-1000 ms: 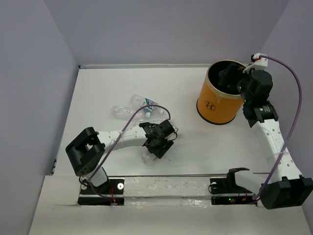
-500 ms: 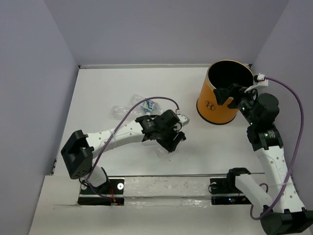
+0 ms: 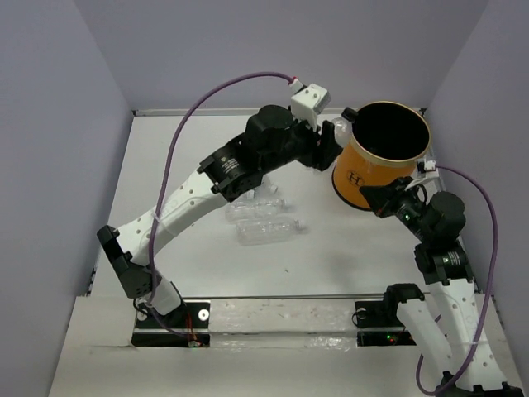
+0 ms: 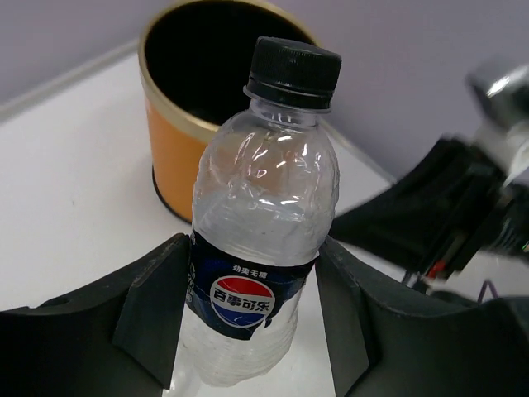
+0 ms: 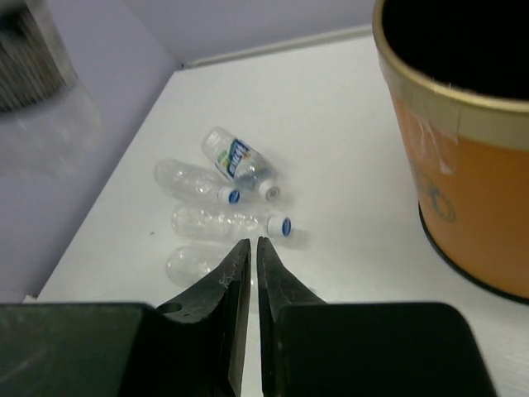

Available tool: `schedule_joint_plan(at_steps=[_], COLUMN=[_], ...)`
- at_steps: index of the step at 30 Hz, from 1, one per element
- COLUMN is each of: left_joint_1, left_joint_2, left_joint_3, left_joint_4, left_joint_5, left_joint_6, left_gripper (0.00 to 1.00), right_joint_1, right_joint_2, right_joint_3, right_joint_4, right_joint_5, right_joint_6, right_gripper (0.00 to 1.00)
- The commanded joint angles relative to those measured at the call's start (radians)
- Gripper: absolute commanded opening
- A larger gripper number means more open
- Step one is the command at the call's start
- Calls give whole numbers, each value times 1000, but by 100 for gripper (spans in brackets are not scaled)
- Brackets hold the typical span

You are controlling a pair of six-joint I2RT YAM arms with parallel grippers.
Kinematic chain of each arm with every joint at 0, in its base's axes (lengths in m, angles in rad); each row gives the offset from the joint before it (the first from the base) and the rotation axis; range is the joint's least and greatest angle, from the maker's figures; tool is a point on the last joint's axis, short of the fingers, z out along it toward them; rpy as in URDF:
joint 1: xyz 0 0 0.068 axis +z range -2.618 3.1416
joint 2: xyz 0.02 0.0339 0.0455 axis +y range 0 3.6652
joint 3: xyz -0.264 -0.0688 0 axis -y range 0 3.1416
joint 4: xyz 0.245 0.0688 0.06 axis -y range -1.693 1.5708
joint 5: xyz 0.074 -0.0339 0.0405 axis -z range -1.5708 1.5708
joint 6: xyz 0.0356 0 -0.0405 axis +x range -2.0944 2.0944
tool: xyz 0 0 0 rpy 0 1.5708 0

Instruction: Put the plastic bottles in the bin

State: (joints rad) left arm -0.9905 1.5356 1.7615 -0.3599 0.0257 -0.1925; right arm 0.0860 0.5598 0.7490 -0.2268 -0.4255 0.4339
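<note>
The left fingers [image 4: 153, 318] clamp a clear Pepsi bottle [image 4: 264, 207] by its blue label, one dark pad on each side, its black cap towards the top of the frame and overlapping the rim of the orange bin [image 4: 169, 141] behind it. From above, this pair is raised just left of the bin's pale rim, at upper centre. The right fingers [image 5: 235, 281] are pressed together on nothing and sit close to the bin's lower right wall. The bin stands in the upper right corner, close to the back and right walls. Four more plastic bottles [image 5: 223, 222] lie clustered at the centre of the white worktop [image 3: 165, 149], well apart from the bin, with a broad band of worktop between.
</note>
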Motion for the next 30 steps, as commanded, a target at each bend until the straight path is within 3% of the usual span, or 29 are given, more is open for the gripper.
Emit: schedule_joint_plan(at_steps=[1,9,17,19,24,30], left_joint_1=[53,90,90,90,90,116], left_joint_2=[121,447,656,731,773,678], left_joint_3=[151,556,633,703,727,669], left_joint_4=[215,393,650,651,636,564], left_joint_5=[-30,57,114,137,164,166], left_joint_6=[-15,-32,-94,-120,-125,-64], left_gripper=[51,51,54,60,98,99], right_joint_1=[-2,21,96,106,129,195], right_joint_2=[14,54,57,58,71,118], right_joint_3=[-117,-267,-320,-316,-307,-280], right_joint_4=[-3,89,121,115,115,138], right_joint_5=[-84,-163,-151,-150,-150,-131], right_joint_6=[46,80,92,86,74,62], right_gripper=[13,12,12,12,12,13])
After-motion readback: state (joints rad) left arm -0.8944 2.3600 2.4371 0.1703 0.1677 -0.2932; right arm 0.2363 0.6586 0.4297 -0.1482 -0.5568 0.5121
